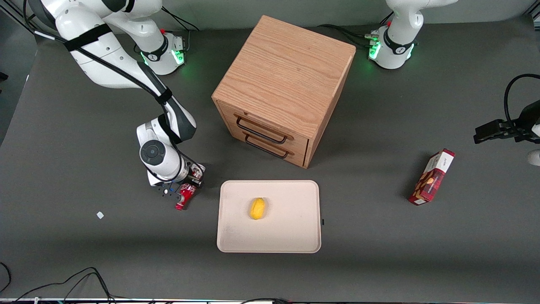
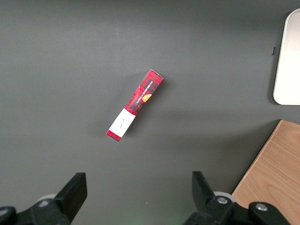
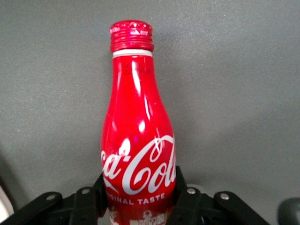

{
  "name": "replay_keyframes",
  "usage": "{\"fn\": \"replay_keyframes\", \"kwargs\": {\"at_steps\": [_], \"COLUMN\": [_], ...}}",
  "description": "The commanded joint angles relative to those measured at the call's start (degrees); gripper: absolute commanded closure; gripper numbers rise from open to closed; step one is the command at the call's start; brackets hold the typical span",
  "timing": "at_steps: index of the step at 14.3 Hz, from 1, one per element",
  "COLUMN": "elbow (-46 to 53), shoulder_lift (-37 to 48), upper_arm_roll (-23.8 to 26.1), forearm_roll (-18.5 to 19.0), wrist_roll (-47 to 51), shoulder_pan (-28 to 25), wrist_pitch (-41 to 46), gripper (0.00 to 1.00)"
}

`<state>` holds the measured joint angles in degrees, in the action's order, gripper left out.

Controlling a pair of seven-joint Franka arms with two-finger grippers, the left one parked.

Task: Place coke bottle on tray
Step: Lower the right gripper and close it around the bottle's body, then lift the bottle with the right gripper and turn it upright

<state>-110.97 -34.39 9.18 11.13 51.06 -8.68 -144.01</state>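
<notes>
1. Dark grey matting covers the table in the front view. A wooden drawer cabinet (image 1: 283, 90) stands near the middle, its two drawer fronts facing the tray (image 1: 291, 236), which lies nearer the camera. A yellow fruit-like object (image 1: 257, 208) rests on the tray at about its centre. Toward the working arm's end, at roughly nine o'clock from the tray and just beside its rim, the gripper (image 1: 184, 191) is low over the mat with the coke bottle (image 1: 184, 197) in it, the bottle's neck pointing to about seven o'clock. A red snack box (image 1: 432, 176) lies well apart, toward the parked arm's end.

2. Left wrist view: the snack box (image 2: 135, 105) lies alone on the mat; a corner of the tray (image 2: 288, 65) and an edge of the cabinet (image 2: 274, 176) show.

3. Right wrist view: the fingers (image 3: 185, 199) are clamped on the bottle (image 3: 138, 140) at its lower body, near the base, cap pointing away from the gripper.

4. Risks, as I judge them: held so near the base, the bottle could pivot or slip during the carry. Released on its side, it may roll on the tray, bump the yellow object, or ride over the low rim.
</notes>
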Motion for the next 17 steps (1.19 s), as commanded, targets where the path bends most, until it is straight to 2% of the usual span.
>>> {"fn": "replay_keyframes", "kwargs": {"at_steps": [1, 8, 13, 15, 17], "elbow": [0.67, 0.23, 0.92, 3.03, 7.41], "shoulder_lift": [-0.41, 2.83, 11.26, 13.99, 14.79], "upper_arm_roll": [-0.13, 0.13, 0.66, 4.33, 11.43], "forearm_roll": [1.87, 1.79, 1.17, 1.0, 1.0], "wrist_roll": [1.85, 1.41, -3.06, -6.13, -8.25], "shoulder_pan": [-0.11, 0.68, 2.08, 6.37, 13.04], "wrist_pitch": [-0.3, 1.71, 12.33, 17.6, 25.14], "gripper": [1.0, 1.0, 1.0, 1.0, 1.0]}}
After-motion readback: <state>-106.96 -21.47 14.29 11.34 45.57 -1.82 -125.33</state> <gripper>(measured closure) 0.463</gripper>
